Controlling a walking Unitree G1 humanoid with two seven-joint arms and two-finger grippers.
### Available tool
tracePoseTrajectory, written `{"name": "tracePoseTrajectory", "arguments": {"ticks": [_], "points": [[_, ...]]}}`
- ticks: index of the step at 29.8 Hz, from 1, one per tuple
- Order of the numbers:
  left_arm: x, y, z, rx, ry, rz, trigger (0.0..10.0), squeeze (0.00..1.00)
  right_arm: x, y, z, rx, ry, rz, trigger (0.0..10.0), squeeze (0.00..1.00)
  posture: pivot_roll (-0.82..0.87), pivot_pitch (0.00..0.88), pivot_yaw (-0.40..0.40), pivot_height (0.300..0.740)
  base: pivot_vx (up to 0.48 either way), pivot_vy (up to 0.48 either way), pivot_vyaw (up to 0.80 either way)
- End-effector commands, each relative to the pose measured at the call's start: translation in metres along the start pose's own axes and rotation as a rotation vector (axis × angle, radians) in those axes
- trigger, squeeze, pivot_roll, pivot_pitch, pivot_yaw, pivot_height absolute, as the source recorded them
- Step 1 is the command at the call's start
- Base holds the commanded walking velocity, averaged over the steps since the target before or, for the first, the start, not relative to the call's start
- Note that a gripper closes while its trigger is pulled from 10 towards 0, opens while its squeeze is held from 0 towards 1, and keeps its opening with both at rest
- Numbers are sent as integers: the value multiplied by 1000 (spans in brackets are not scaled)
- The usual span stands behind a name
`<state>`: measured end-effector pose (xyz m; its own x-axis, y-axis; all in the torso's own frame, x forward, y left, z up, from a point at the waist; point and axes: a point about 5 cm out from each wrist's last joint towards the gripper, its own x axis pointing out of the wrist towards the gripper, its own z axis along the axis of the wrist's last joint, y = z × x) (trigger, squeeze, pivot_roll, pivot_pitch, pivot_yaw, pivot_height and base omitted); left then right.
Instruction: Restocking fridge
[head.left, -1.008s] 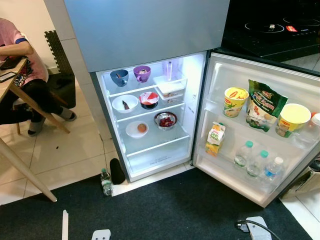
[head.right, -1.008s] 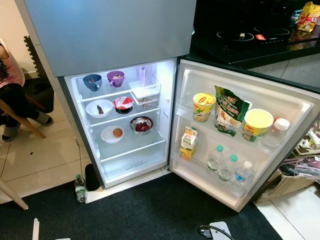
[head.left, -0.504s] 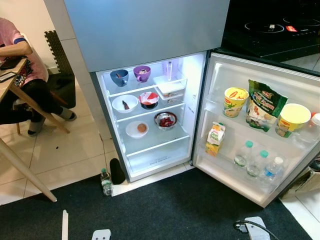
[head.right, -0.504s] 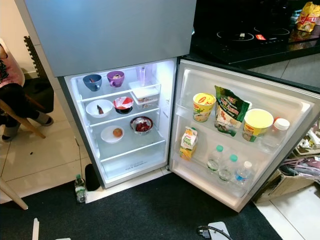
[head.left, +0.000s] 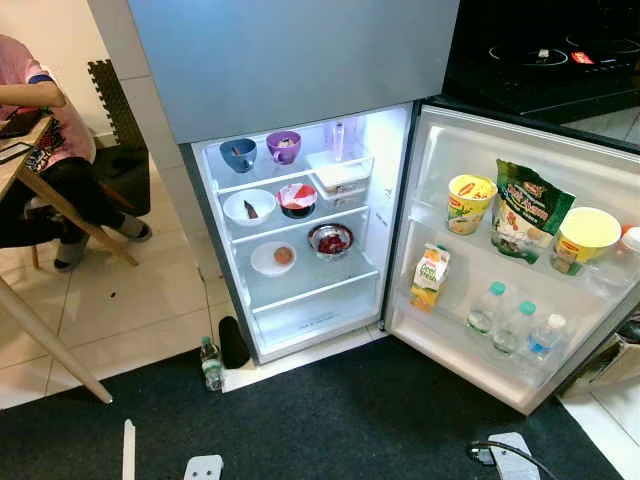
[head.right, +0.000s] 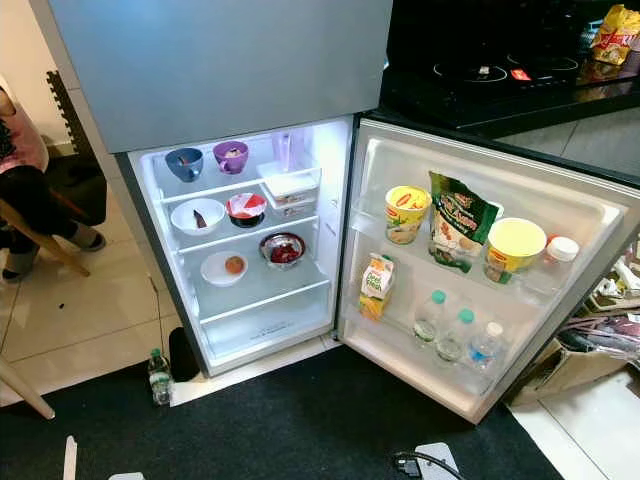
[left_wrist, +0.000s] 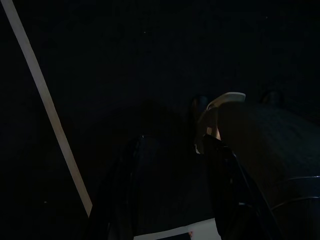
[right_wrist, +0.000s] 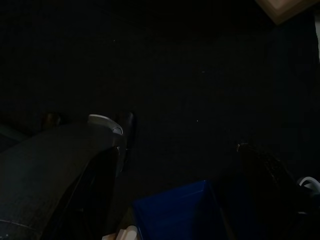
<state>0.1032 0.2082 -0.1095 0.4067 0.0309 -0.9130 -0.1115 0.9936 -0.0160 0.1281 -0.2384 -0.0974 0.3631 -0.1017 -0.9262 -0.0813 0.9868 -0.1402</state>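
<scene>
The fridge (head.left: 300, 60) stands in front of me with its lower door (head.left: 440, 150) swung open to the right. On the lit shelves sit a blue bowl (head.left: 238, 154), a purple bowl (head.left: 284, 146), a white bowl (head.left: 249, 207), a red-topped bowl (head.left: 297, 197), a steel bowl (head.left: 331, 240) and a white plate (head.left: 273, 258). The door racks hold two noodle cups (head.left: 471, 202), a green bag (head.left: 530, 212), a juice carton (head.left: 431, 279) and three water bottles (head.left: 515, 326). My left gripper (left_wrist: 172, 142) hangs open over the dark mat. My right gripper (right_wrist: 180, 150) hangs in the dark with a blue shape (right_wrist: 175, 210) close to the wrist.
A small water bottle (head.left: 211, 363) and a black object (head.left: 234, 342) stand on the floor at the fridge's left corner. A person (head.left: 40, 150) sits at a wooden table (head.left: 40, 330) to the left. A black mat (head.left: 330, 420) covers the floor ahead; a cable plug (head.left: 495, 455) lies on it.
</scene>
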Motion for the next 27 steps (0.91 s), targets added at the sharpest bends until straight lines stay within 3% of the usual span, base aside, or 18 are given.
{"name": "tracePoseTrajectory", "arguments": {"ticks": [1, 13, 27], "points": [[0, -3, -1, 7, 9, -8, 10000, 0, 0, 0, 5, -1, -9, 3, 10000, 0, -21, 0, 8, 740, 0, 0, 0], [1, -5, -2, 4, 10, -12, 10000, 0, 0, 0, 8, -5, -13, 7, 10000, 0, -19, 0, 8, 740, 0, 0, 0], [1, -4, 0, 1, 4, -10, 10000, 0, 2, 10, 15, -3, -26, 21, 10000, 0, -12, 0, 15, 740, 0, 0, 0]]}}
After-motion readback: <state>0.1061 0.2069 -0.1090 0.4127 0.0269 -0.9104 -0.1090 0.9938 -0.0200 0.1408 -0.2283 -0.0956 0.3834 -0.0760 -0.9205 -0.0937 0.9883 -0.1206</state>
